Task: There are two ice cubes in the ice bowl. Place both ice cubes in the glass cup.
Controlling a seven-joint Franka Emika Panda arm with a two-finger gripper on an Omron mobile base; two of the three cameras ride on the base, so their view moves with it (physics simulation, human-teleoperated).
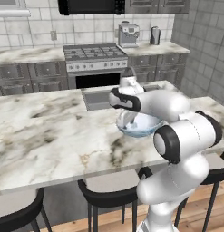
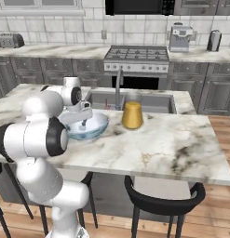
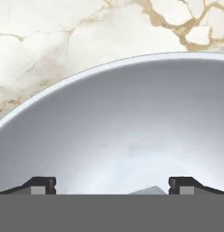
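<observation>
I see my gripper (image 3: 111,185) lowered inside the ice bowl (image 3: 131,113) on the marble counter (image 3: 63,36), its 2 fingers (image 3: 41,185) spread wide and grasping nothing, with 1 pale ice cube (image 3: 149,190) lying between them, nearer the right-hand tip.

So the ice bowl (image 2: 91,128) sits on the island counter (image 2: 172,144), near its middle, just in front of the sink (image 2: 149,103). A cylinder (image 2: 132,115) stands right of the bowl, by the sink rim. The stove (image 2: 136,55) is behind, along the back wall.
</observation>
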